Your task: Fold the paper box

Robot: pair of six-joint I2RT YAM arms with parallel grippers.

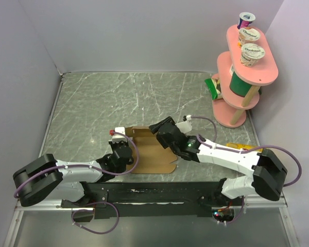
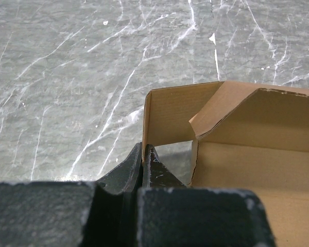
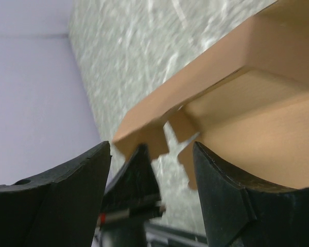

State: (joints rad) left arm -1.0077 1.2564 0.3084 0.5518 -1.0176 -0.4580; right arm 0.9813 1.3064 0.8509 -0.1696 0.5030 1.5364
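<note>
You have one paper box, half formed, lying on the table near its front edge, between the two arms. Its raised back wall runs left to right along the far side, and that is the box's longer line. The flat flap with the scalloped edge points back toward the arm bases. In the left wrist view one short side wall stands upright and a corner tab leans inward over the floor.

Your left gripper has its jaws pressed together, with the tips touching the bottom corner of that upright side wall. Whether any card is pinched between them cannot be told.

Your right gripper stands wide open at the back wall. Its fingers are in the air above the box, and it grips nothing.

At the far right corner stands one pink three-tier stand. Three yoghurt cups sit in a row on its top shelf, and one green cylinder sits on the middle shelf.
</note>
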